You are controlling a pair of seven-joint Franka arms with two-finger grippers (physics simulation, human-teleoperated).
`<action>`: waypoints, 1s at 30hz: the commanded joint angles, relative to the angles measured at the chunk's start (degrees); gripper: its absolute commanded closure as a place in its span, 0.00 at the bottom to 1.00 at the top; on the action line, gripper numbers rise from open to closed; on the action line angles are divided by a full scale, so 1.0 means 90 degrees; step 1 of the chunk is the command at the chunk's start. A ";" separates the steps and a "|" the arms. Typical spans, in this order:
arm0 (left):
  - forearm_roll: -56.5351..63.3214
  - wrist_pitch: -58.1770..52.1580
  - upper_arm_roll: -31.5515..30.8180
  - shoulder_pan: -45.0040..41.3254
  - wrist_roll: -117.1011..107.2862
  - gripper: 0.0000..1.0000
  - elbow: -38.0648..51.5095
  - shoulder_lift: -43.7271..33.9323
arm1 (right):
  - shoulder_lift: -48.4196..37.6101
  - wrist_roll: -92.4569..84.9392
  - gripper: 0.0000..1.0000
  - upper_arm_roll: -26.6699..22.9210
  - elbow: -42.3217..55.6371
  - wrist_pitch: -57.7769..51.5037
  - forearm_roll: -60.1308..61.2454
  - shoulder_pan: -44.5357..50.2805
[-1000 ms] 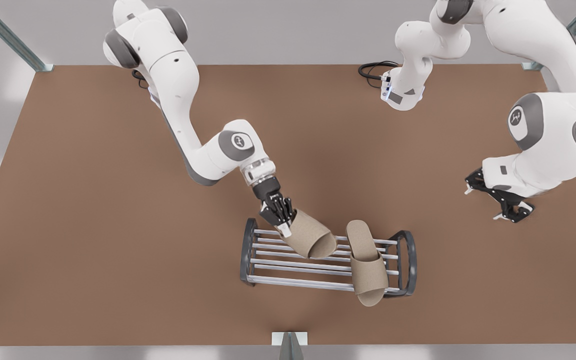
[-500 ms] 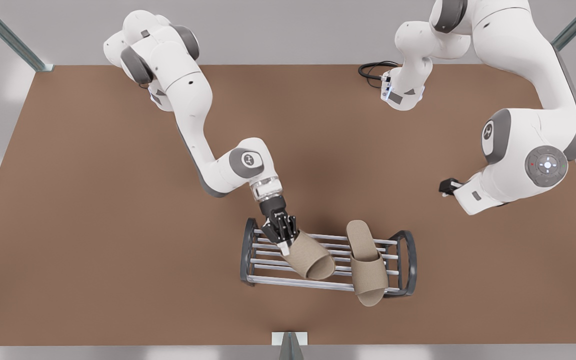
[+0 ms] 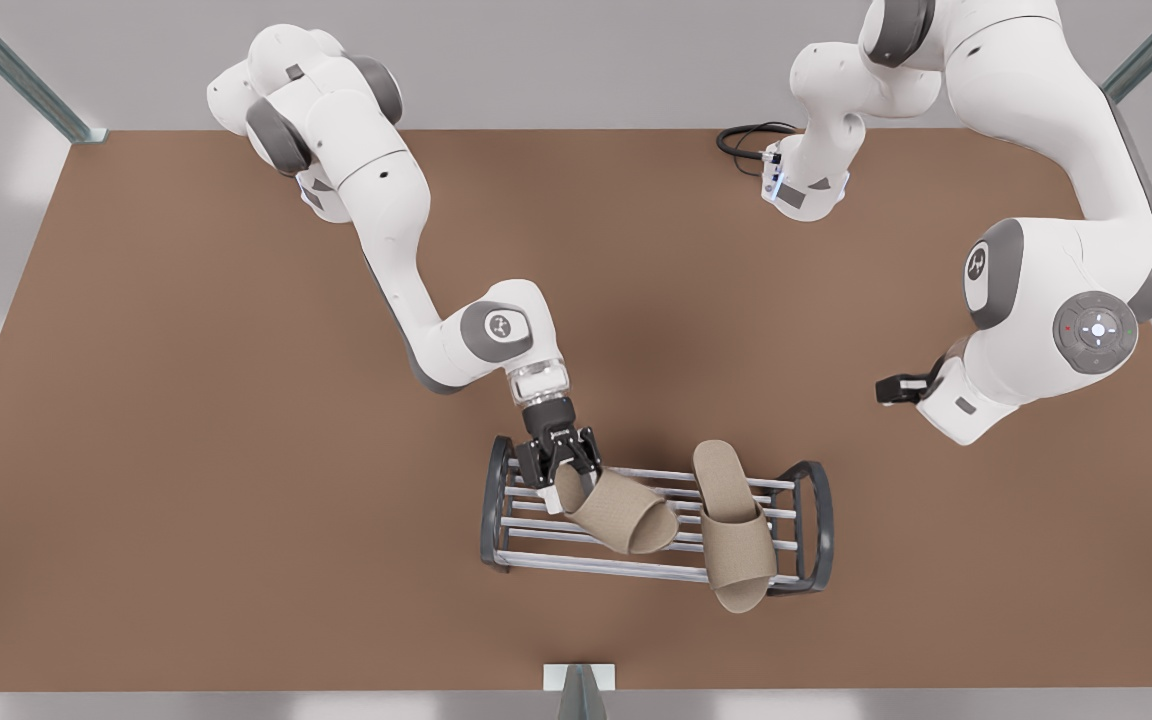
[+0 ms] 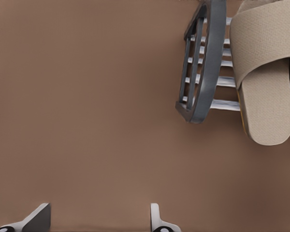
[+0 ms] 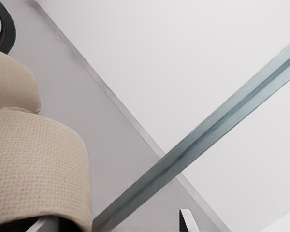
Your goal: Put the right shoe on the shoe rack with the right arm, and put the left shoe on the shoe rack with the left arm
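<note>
Fingers [image 5: 186, 220] of right gripper [image 3: 564, 478] apart beside slipper [image 3: 621, 512], on shoe rack [image 3: 556, 563]

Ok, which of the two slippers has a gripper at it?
The skewed slipper toward the front view's left: the right gripper is at its heel. The other slipper lies straight across the rack, with the left gripper waiting far off.

Worktop [image 3: 186, 450]: brown, flat | directly on it: shoe rack [image 3: 496, 500], near front edge | black cable [image 3: 741, 138], at rear edge

left gripper [image 3: 901, 388] mostly hidden behind arm
</note>
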 commanded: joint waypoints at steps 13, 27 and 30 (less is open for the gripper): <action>0.0037 -0.0070 0.0089 -0.0018 -0.1476 0.00 0.0003 -0.0129 | -0.0011 -0.2426 0.06 0.0008 -0.0143 0.0017 0.2437 0.0049; 0.0056 -0.0080 0.0079 -0.0038 -0.1808 0.00 -0.0007 -0.0129 | -0.0353 -0.2406 0.06 0.0018 -0.0543 0.0017 0.2486 0.0020; 0.0066 -0.0080 0.0069 -0.0087 -0.1925 0.00 -0.0007 -0.0129 | -0.0889 -0.2387 0.06 0.0038 -0.1256 0.0047 0.2447 -0.0010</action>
